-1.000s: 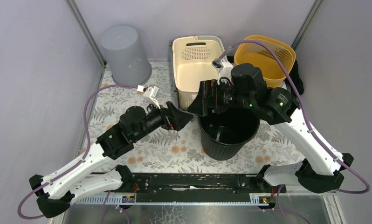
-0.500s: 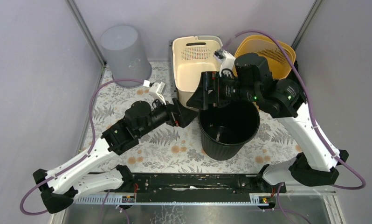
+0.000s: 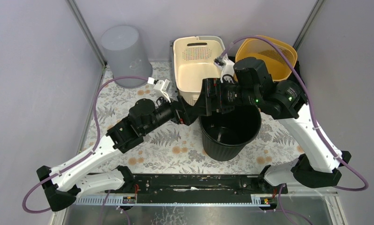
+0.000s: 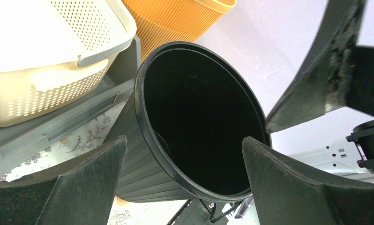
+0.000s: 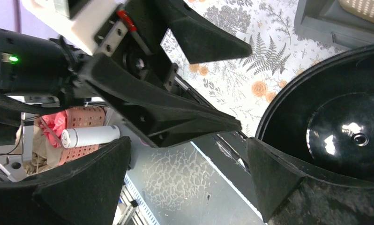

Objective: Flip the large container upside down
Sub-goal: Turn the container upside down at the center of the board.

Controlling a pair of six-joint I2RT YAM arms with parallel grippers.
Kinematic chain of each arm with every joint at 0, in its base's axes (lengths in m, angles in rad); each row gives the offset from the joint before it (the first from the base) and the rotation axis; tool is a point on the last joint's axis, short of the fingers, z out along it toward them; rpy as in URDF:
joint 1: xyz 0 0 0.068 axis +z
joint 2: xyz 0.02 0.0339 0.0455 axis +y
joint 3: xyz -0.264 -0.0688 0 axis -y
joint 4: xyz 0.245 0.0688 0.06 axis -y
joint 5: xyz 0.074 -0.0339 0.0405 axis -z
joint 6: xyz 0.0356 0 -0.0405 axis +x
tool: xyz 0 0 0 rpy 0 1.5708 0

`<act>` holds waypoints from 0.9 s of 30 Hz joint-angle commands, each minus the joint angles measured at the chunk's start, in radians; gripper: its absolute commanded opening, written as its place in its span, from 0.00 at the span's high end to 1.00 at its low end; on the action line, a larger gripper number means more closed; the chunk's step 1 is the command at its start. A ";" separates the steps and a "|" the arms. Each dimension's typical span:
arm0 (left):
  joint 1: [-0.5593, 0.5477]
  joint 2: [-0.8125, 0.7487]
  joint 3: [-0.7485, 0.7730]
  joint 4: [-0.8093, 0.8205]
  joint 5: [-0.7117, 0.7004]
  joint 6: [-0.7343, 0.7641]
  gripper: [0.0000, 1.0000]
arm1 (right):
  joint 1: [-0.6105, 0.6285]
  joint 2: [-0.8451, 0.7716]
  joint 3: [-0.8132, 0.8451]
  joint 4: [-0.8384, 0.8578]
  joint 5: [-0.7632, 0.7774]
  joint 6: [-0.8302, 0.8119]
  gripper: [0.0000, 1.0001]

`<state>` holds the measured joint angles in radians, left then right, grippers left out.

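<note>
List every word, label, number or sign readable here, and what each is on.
No readable text anywhere.
The black bin, cream basket, orange basket and grey bin show no print.
The white canister in the right wrist view bears no legible label.

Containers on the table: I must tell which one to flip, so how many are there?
4: grey bin upside down, far left; cream basket far middle, over a grey tray; orange basket far right; black bin upright, centre. Others may be hidden.
</note>
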<state>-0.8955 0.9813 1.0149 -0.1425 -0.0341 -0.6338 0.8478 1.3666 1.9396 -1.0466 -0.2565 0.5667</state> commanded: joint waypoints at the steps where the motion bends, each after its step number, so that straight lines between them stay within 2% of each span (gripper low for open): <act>1: 0.006 0.032 0.047 0.056 -0.028 0.028 0.00 | -0.003 0.055 0.150 -0.076 -0.035 -0.004 0.01; 9: 0.006 0.042 0.079 0.016 -0.066 0.020 0.00 | -0.003 0.200 0.308 -0.146 -0.098 -0.024 0.01; 23: 0.006 0.047 0.113 -0.045 -0.090 0.012 0.00 | -0.004 0.192 0.239 -0.101 -0.131 -0.075 0.00; 27: 0.006 0.059 0.156 -0.087 -0.079 0.021 0.00 | -0.004 0.209 0.273 -0.107 -0.153 -0.096 0.01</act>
<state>-0.8928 1.0359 1.0885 -0.2581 -0.1001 -0.6235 0.8440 1.5829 2.1902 -1.1599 -0.3481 0.5045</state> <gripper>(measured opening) 0.998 0.993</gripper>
